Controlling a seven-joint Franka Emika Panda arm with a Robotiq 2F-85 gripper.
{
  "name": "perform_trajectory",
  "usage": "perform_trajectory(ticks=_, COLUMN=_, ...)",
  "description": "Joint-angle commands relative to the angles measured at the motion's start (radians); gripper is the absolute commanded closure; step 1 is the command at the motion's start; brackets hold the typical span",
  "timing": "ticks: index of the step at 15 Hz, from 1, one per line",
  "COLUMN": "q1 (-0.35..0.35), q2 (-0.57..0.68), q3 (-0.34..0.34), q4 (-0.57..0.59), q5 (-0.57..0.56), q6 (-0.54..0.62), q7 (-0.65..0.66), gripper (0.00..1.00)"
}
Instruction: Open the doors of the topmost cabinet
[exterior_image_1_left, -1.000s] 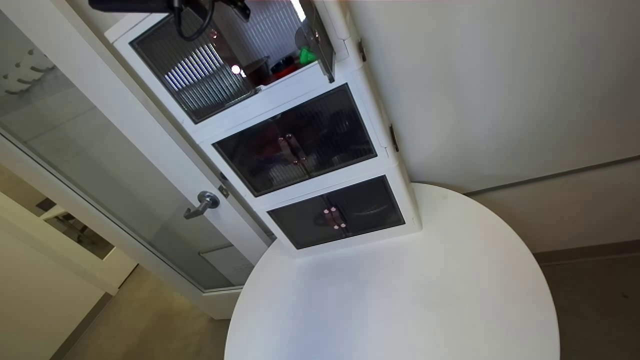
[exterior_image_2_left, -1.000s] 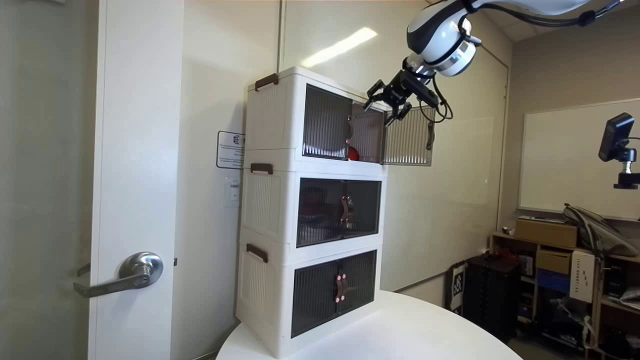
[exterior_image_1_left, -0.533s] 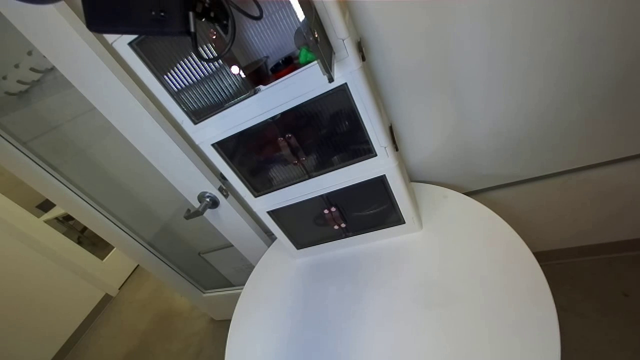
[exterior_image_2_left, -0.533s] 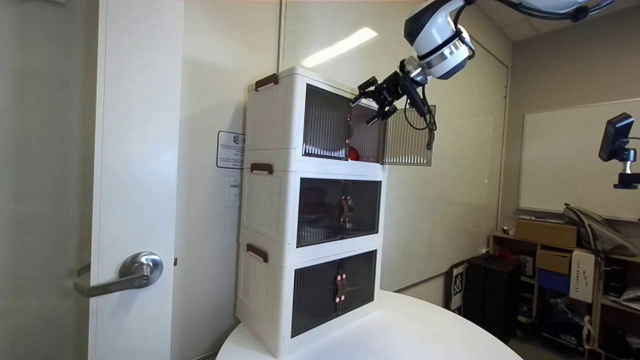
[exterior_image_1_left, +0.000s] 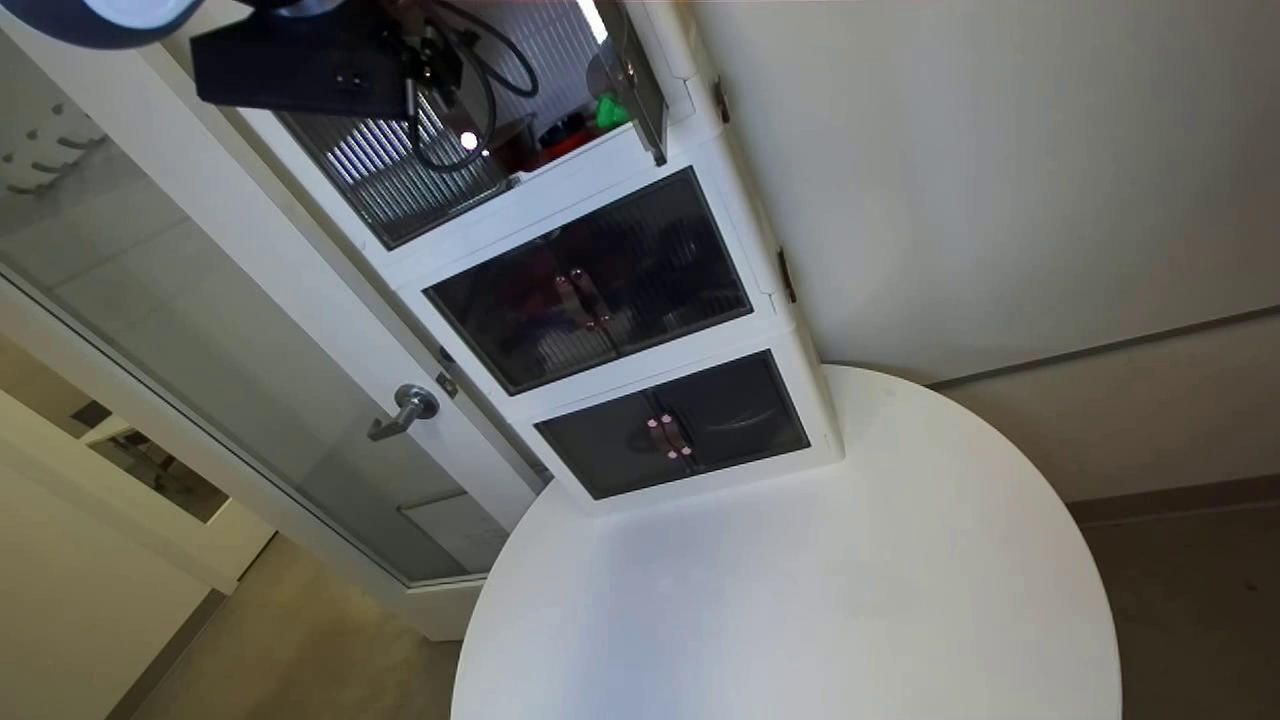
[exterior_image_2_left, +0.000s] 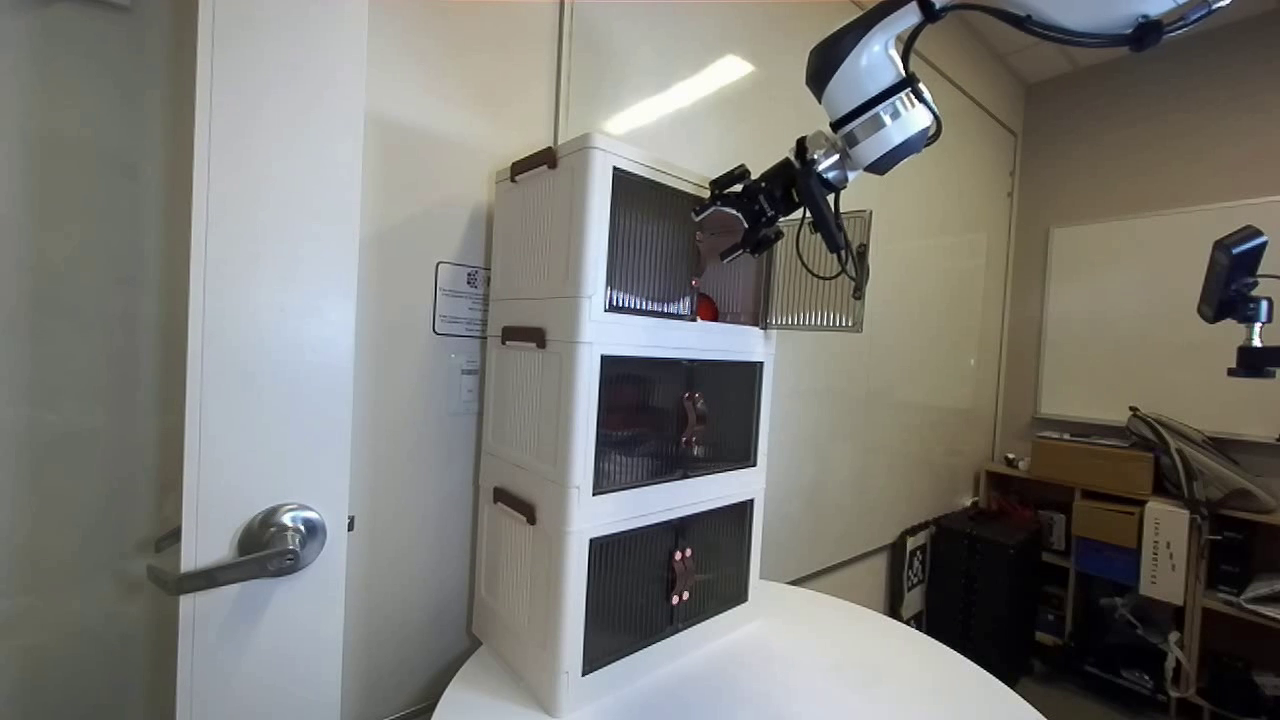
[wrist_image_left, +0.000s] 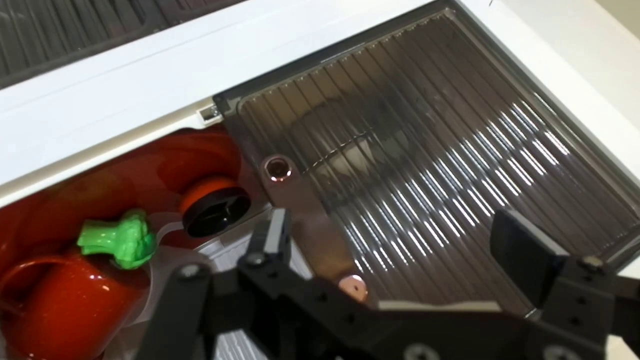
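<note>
Got a red mug (wrist_image_left: 72, 307) and some lumpy green thing (wrist_image_left: 120, 241) left of the jaws in the wrist view, plus a round white table (exterior_image_2_left: 820, 660) (both exterior views) way below the jaws.

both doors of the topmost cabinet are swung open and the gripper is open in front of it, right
Not both: only one door of the topmost cabinet is swung open; the other door is shut, as both exterior views show. The rest holds: the gripper is open in front of the cabinet.
</note>
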Motion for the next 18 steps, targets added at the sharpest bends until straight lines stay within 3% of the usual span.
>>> perform_trajectory(ticks=1, q1=0.011, q2=0.014, q3=-0.001, q4=0.013, q5=0.079, q6=0.014, q7=-0.045, gripper=0.00)
perform_trajectory(ticks=8, q1=0.040, q2=0.039, q3=-0.002, q4=0.017, q5=0.067, q6=0.071, q7=-0.068, gripper=0.00)
perform_trajectory(ticks=18, q1=0.054, q2=0.080, q3=0.003, q4=0.031, q5=0.052, q6=0.269, q7=-0.104, gripper=0.00)
